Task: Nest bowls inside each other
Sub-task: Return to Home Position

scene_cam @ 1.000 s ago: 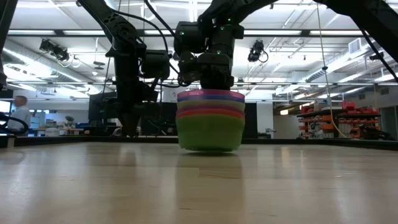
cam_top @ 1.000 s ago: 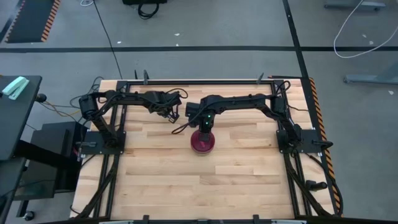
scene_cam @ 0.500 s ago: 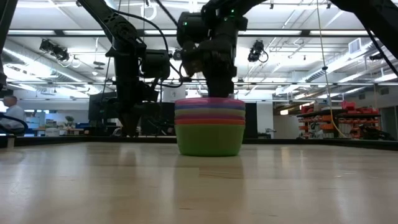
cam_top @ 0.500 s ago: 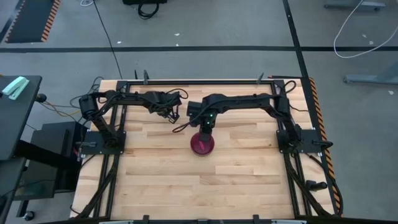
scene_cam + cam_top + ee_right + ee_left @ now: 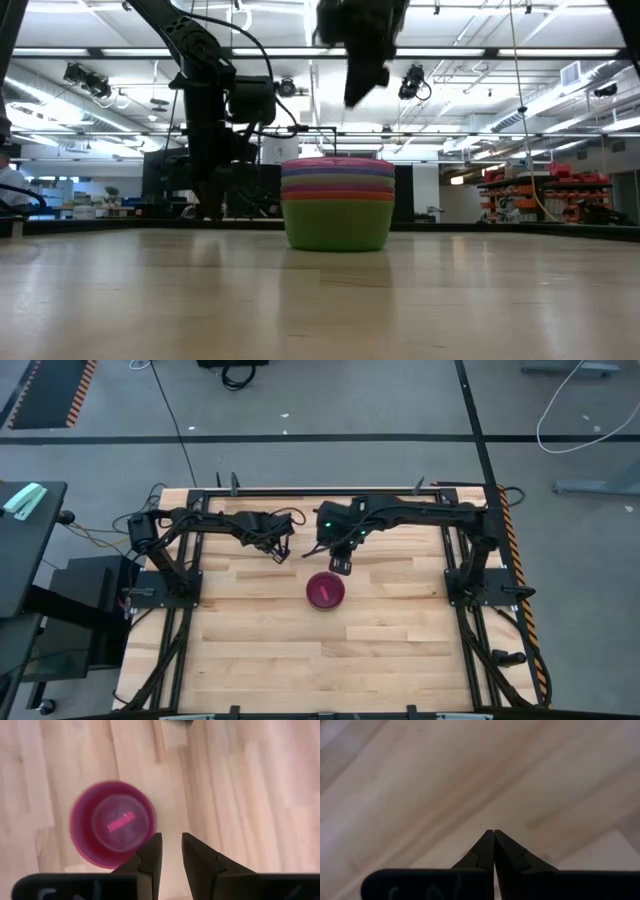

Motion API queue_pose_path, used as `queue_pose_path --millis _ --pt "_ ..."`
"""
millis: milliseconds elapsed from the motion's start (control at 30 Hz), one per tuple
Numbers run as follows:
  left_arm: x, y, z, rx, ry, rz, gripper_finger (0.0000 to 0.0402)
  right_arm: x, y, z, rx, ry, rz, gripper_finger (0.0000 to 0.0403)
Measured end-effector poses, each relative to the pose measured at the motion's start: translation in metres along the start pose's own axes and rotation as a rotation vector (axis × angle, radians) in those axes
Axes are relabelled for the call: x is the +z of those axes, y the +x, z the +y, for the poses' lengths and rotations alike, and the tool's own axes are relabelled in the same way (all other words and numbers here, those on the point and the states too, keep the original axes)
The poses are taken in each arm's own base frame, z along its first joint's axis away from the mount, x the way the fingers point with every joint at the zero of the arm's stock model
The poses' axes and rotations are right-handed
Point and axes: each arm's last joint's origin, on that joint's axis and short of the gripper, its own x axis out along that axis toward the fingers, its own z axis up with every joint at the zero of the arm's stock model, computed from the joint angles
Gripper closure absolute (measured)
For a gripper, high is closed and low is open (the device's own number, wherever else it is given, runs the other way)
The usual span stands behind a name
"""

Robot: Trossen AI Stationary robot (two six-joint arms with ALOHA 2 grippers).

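The smooth, round plastic bowls (image 5: 326,590) sat nested in one stack mid-worktop (image 5: 400,650) on pale wooden planks. From above only the magenta top showed, while the low view revealed banded rims down to a green base. The right fingers (image 5: 341,566) hung raised beside the stack, narrowly parted and empty. The left fingers (image 5: 279,556) were pressed together.

The lowest bowl (image 5: 337,228) of the stack is green, with the rims (image 5: 337,181) above it forming narrow orange, purple and pink bands; the top bowl (image 5: 326,589) is magenta-pink inside. The table (image 5: 400,650) is pale wood laid in plank strips, with orange-and-black hazard striping (image 5: 505,525) along one edge.
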Motion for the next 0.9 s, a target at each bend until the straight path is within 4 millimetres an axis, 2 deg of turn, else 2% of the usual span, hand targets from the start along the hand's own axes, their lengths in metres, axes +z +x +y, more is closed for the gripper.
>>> queue_pose_path --millis 233,367,467,633,767,900 --pt "-0.011 -0.012 -0.028 -0.054 0.086 -0.054 0.0383 -0.018 -0.054 0.02 0.002 -0.088 -0.203 0.0321" --pt "-0.015 -0.03 -0.041 -0.12 0.094 -0.138 0.0372 -0.038 -0.073 0.034 0.036 -0.134 -0.309 0.0321" --pt "-0.018 -0.052 -0.046 -0.186 0.097 -0.218 0.0371 -0.058 -0.078 0.042 0.061 -0.162 -0.353 0.0321" --pt "-0.024 -0.099 -0.047 -0.323 0.091 -0.383 0.0382 -0.093 -0.082 0.05 0.115 -0.167 -0.431 0.0321" --pt "-0.034 -0.137 -0.044 -0.434 0.093 -0.518 0.0389 -0.119 -0.085 0.056 0.178 -0.161 -0.525 0.0321" --pt "-0.046 -0.167 -0.041 -0.533 0.1 -0.608 0.0384 -0.139 -0.09 0.064 0.255 -0.144 -0.601 0.0321"
